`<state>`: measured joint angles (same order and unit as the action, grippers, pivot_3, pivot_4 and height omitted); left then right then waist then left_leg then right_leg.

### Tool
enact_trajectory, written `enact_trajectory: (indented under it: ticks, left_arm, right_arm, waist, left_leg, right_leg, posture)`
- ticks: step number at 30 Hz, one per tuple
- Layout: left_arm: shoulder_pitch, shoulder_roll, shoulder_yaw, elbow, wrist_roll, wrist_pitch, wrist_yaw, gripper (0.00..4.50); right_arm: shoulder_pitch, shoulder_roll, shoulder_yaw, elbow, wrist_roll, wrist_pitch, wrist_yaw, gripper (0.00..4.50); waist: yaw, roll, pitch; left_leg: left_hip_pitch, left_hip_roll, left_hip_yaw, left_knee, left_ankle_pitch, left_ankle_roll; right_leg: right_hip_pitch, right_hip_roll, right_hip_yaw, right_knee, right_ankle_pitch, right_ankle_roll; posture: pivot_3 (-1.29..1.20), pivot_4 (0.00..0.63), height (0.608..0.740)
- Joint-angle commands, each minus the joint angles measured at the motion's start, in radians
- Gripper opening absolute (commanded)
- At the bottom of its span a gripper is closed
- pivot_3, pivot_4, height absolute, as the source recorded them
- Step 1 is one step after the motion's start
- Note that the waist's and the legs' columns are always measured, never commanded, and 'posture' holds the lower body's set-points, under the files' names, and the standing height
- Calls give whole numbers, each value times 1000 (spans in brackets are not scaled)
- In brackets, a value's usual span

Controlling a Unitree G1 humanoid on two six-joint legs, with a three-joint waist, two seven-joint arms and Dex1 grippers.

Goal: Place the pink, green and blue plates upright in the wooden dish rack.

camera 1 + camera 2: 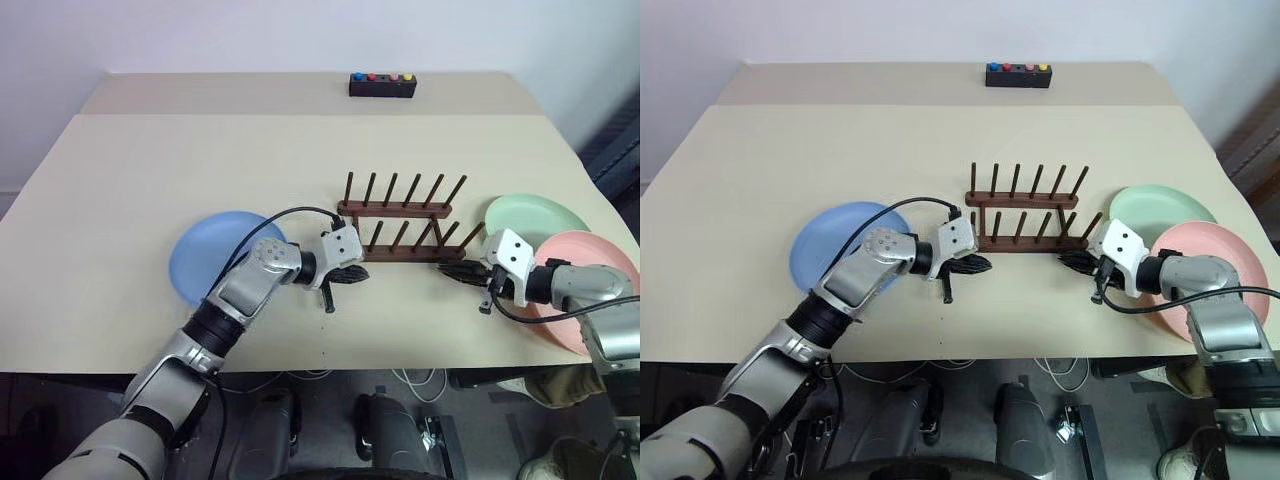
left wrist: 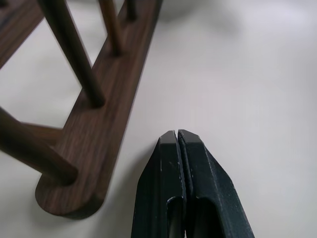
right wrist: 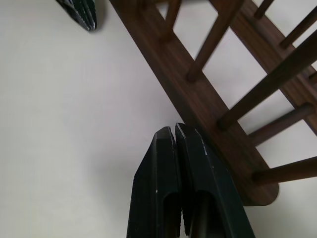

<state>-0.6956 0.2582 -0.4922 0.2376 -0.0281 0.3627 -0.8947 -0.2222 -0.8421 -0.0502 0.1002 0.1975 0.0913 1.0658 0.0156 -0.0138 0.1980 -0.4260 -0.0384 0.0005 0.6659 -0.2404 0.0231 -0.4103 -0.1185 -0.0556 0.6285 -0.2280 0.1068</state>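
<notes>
Flanking the empty rack on the surface, both grippers are clenched on nothing: left gripper by its left end, right gripper by its right end. Blue plate lies left; green plate and pink plate lie right

Silver-grey arms, white wrist blocks, black cables, black-fingered left gripper

Head stereo pair looking forward and down over the table, each wrist camera close above the tabletop, the wooden dish rack at upper left in the left wrist view and upper right in the right, rack shared by all views
</notes>
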Motion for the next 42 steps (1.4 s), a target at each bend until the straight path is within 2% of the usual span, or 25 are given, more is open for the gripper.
enact_trajectory:
  ticks: [1, 6, 13, 29, 37, 42]
  left_arm:
    - [-35, -33, -4, 39, 43, -49, 28, 0]
    - [-61, -56, 8, 114, 86, -100, 59, 0]
    - [-141, -49, 44, 269, 123, -179, 99, 0]
    - [-459, -36, 172, 827, 171, -460, 175, 0]
    - [-509, -54, 200, 934, 197, -521, 202, 0]
    - [-507, -63, 210, 948, 203, -533, 201, 0]
  right_arm:
    - [-36, -9, 8, 35, -46, -53, -20, 82]
    - [-114, 2, 72, 146, -153, -148, -63, 82]
    - [-285, 77, 151, 348, -256, -271, -130, 82]
    - [-655, 203, 257, 869, -434, -530, -304, 82]
    - [-764, 227, 295, 1037, -521, -582, -438, 82]
    - [-779, 241, 296, 1072, -533, -606, -464, 82]
  waist:
    - [0, 0, 0]
    - [-3, 0, 0]
    - [-7, 0, 0]
    - [-13, 0, 0]
    - [-18, 0, 0]
    - [-29, 0, 0]
  left_leg:
    - [0, 0, 0, 0, 0, 0]
    - [0, 0, 0, 0, 0, 0]
    - [1, 0, 0, 0, 0, 0]
    - [0, -1, 1, 0, 1, -1]
    - [0, -1, 1, 0, 1, -1]
    - [0, -1, 1, -1, 1, -1]
  right_leg:
    - [0, 0, 0, 0, 0, 0]
    - [0, 0, 0, 0, 0, 0]
    - [0, 0, 0, 1, 0, 0]
    - [-1, 1, 0, 1, 0, 1]
    - [-1, 1, 0, 1, 0, 1]
    - [-1, 1, 0, 2, 0, 1]
  posture:
    - [0, 150, 735]
    - [0, 150, 735]
    - [0, 150, 735]
    - [0, 150, 735]
    - [0, 150, 735]
    - [0, 150, 735]
